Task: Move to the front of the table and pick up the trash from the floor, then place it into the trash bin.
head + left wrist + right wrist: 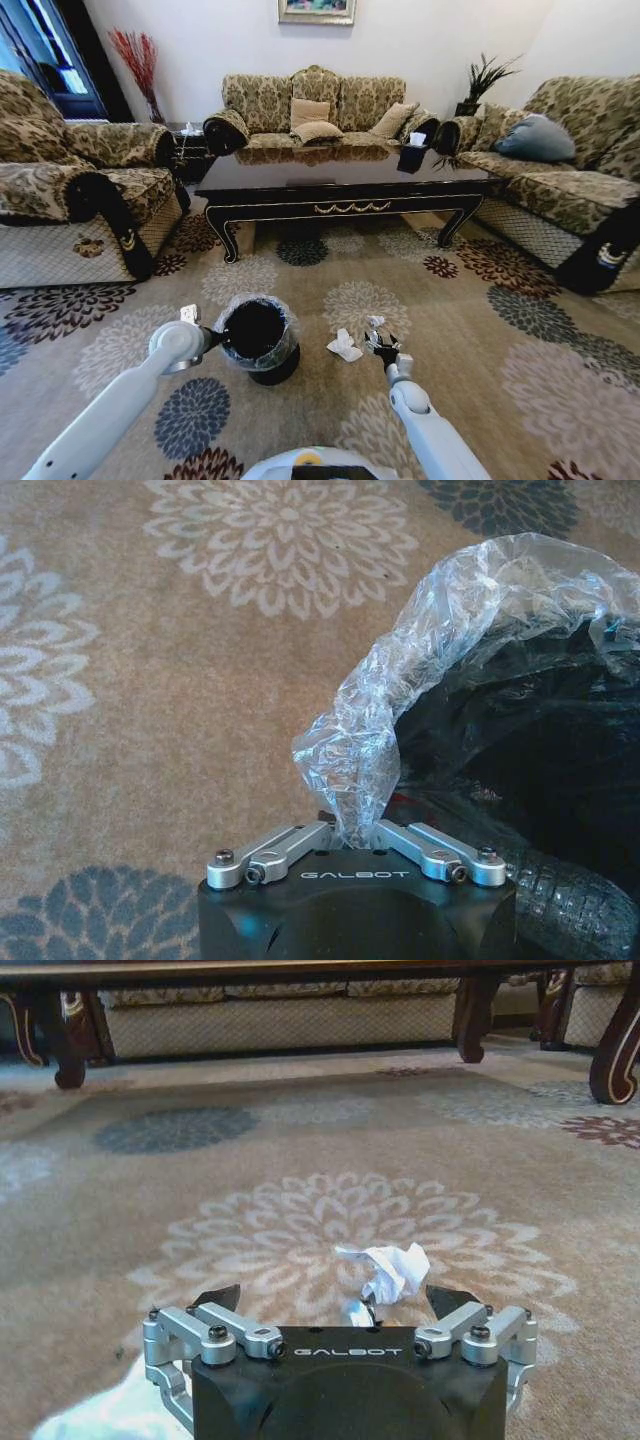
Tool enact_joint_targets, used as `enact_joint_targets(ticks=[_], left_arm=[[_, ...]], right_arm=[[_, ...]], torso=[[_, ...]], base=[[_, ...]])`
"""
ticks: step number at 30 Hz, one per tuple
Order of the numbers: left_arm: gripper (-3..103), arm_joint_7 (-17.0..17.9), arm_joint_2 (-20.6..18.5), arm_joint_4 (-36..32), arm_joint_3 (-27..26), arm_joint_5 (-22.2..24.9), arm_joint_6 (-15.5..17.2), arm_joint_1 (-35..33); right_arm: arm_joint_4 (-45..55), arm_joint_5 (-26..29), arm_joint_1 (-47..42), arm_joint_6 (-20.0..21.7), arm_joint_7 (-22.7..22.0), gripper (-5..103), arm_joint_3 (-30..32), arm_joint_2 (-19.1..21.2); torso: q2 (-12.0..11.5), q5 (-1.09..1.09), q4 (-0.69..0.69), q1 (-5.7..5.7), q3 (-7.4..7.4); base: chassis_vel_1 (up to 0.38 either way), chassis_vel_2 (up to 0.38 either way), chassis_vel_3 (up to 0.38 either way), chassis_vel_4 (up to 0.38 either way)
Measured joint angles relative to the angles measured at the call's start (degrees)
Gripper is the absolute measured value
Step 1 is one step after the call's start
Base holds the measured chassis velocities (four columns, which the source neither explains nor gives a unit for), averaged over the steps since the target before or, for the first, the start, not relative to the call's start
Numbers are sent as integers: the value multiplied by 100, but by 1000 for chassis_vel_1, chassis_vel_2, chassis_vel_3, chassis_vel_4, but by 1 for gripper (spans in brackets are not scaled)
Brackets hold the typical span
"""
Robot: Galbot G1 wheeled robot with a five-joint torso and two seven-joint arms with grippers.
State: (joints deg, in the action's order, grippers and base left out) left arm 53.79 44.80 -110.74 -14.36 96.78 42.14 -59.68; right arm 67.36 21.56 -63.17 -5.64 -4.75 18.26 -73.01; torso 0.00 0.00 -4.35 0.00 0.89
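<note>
Two grippers share the job: the left gripper (355, 832) pinches the trash bin (258, 340) liner to steady it, while the right gripper (340, 1305), fingers spread, hovers low with the tissue (388, 1270) just ahead on the floor (300, 1160)

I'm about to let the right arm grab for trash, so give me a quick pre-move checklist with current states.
1. Right pincer open: ok, jaws spread wide.
2. Tissue ahead of the jaws on the floor: ok, lying just beyond them.
3. Left pincer holding the bin liner: ok, shut on the plastic.
4. Trash bin upright and within reach: ok, left of the tissue.
5. Second white piece beside the right arm: also a crumpled tissue.
</note>
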Motion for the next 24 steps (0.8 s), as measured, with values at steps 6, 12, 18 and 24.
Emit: enact_joint_targets(ticks=[6, 12, 18, 24], left_arm=[[0, 7, 67, 13, 51, -15, 0, -13], [0, 10, 36, 16, 83, -21, 0, -14], [0, 13, 19, 17, 96, -19, 0, -15], [0, 19, 4, 28, 99, -57, 0, -34]], right_arm=[[-561, -160, 286, -68, 35, 100, -79, -19], [-882, -141, 484, -89, 29, 100, -129, -81], [-1148, 279, 638, 20, -1, 98, -128, -131], [-1251, 442, 717, 101, -9, 82, -134, -123]], torso=[[0, 0, 1, 0, 0], [0, 0, 2, 0, 0], [0, 0, 0, 0, 0], [0, 0, 1, 0, 0]], base=[[0, 0, 0, 0], [0, 0, 0, 0], [0, 0, 0, 0], [0, 0, 0, 0]])
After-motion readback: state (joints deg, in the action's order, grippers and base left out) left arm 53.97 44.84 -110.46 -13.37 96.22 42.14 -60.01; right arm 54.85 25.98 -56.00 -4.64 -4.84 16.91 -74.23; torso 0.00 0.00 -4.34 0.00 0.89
